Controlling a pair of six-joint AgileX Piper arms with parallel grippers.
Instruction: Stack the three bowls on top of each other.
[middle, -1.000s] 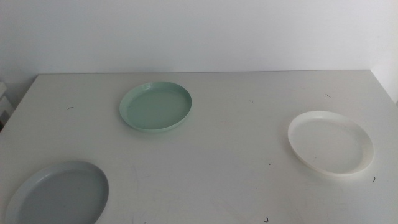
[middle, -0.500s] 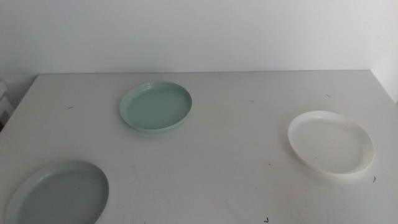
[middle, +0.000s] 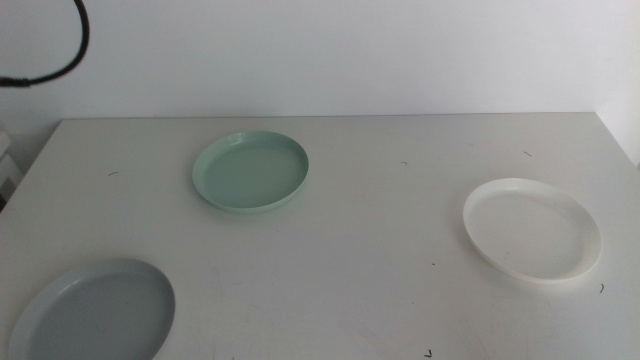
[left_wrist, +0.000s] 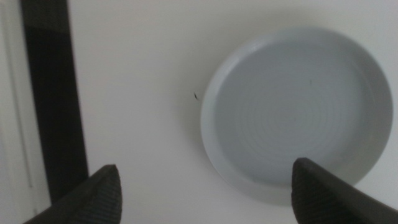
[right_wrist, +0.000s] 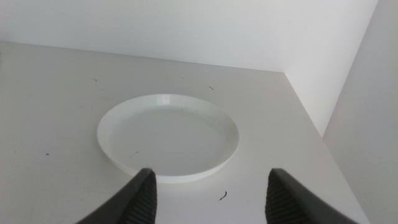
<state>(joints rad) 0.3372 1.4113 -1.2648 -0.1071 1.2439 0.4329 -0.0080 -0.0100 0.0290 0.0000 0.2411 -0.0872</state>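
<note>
Three bowls lie well apart on the white table (middle: 380, 230), unstacked: the pale grey bowl (middle: 92, 312) near left, the mint green bowl (middle: 250, 172) far left of centre, the white bowl (middle: 532, 230) at right. The left gripper (left_wrist: 205, 190) hangs above the grey bowl's rim, jaws wide apart and empty. The right gripper (right_wrist: 210, 190) faces the white bowl, jaws likewise apart, holding nothing.

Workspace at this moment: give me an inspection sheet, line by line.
Surface: white table, a few small dark specks.
Job's things: pale grey bowl near left, mint green bowl further back, white bowl at right; all apart, none stacked.
Clutter: nothing seen.
Hands: left hand open above the grey bowl; right hand open, facing the white bowl.
Cables: black cable at the upper left.
Surroundings: plain white wall.
</note>
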